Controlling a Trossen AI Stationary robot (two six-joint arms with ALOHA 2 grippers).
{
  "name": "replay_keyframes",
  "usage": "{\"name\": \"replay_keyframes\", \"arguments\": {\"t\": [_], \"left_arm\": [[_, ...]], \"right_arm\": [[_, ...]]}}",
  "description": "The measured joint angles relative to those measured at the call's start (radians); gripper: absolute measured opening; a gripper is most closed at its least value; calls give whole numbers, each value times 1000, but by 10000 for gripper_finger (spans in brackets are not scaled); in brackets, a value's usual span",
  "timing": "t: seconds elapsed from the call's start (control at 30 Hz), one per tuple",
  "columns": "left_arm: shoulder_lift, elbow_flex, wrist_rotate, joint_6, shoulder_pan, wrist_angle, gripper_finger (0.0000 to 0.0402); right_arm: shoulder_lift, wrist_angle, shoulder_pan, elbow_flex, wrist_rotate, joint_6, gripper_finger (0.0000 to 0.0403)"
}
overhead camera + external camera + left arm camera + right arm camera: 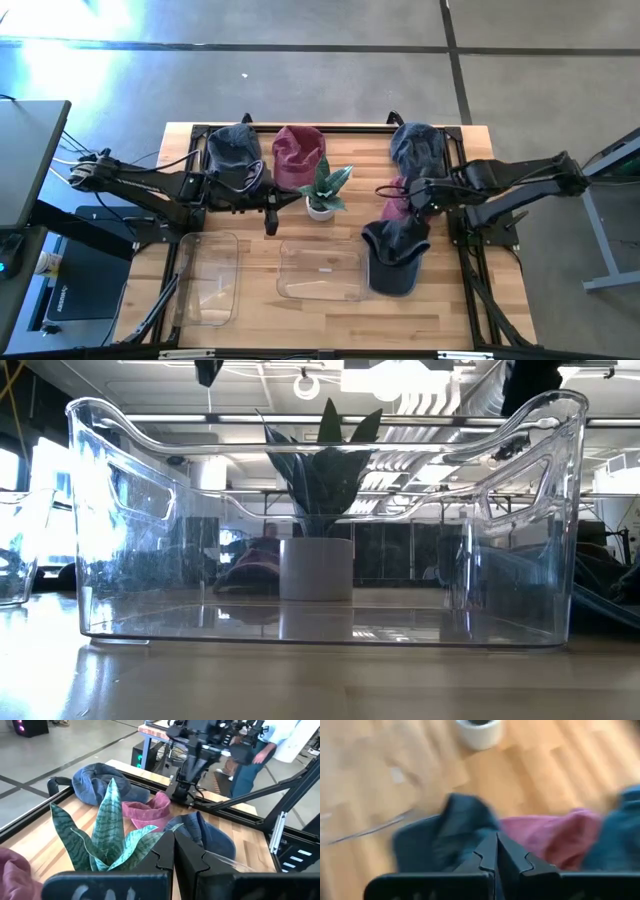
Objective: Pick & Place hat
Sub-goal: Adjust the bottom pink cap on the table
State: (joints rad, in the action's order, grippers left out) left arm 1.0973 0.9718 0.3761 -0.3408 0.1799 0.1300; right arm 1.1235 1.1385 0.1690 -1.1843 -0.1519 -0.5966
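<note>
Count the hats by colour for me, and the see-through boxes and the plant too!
Blue hats: 3
Pink hats: 2
Clear bins: 2
Potted plant: 1
Total: 8

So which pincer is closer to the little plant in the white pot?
The left pincer. It hangs just beside the plant, on the plant's left. The right pincer is farther off on the other side, above the pink hat.

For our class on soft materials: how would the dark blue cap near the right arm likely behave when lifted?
The dark blue cap lies slumped and creased, so its crown would probably sag. Its brim looks flatter, so likely stiffer. As cloth, it seems light and unlikely to roll.
</note>
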Motion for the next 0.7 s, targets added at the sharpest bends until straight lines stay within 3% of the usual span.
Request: {"name": "replay_keyframes", "arguments": {"t": [0.17, 0.3, 0.53, 0.7], "left_arm": [[0, 0, -26, 0, 0, -7, 0], [0, 0, -79, -7, 0, -7, 0], [0, 0, -132, -8, 0, -5, 0], [0, -1, -139, -8, 0, 2, 0]], "right_arm": [[0, -41, -19, 110, 87, -80, 13], [1, -128, -110, 260, 230, -110, 52], [2, -202, -300, 456, 211, -142, 149], [1, -284, -352, 523, 186, -45, 180]]}}
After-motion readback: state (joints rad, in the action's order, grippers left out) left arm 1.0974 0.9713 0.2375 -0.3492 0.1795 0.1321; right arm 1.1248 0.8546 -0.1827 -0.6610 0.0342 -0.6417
